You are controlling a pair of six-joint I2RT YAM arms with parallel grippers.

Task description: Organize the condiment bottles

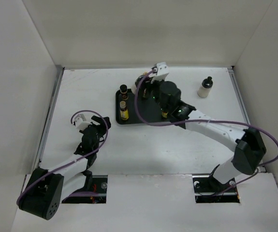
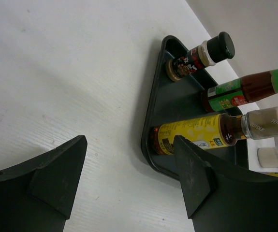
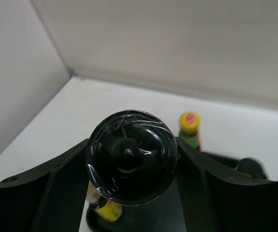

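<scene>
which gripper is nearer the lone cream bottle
Right. The right gripper hangs over the tray, left of the cream bottle; the left gripper is farther left, beyond the tray.

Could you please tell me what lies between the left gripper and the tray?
Only bare white table lies between the left gripper and the tray, as the top and left wrist views show.

From my left wrist view, the clear cap (image 2: 267, 124) of the yellow-labelled bottle (image 2: 192, 136) carries raised letters, perhaps "TOTOLE", but they are too faint to be sure. Print on the green-labelled bottle (image 2: 228, 95) and the black-labelled bottle (image 2: 189, 63) is too small to read.
</scene>
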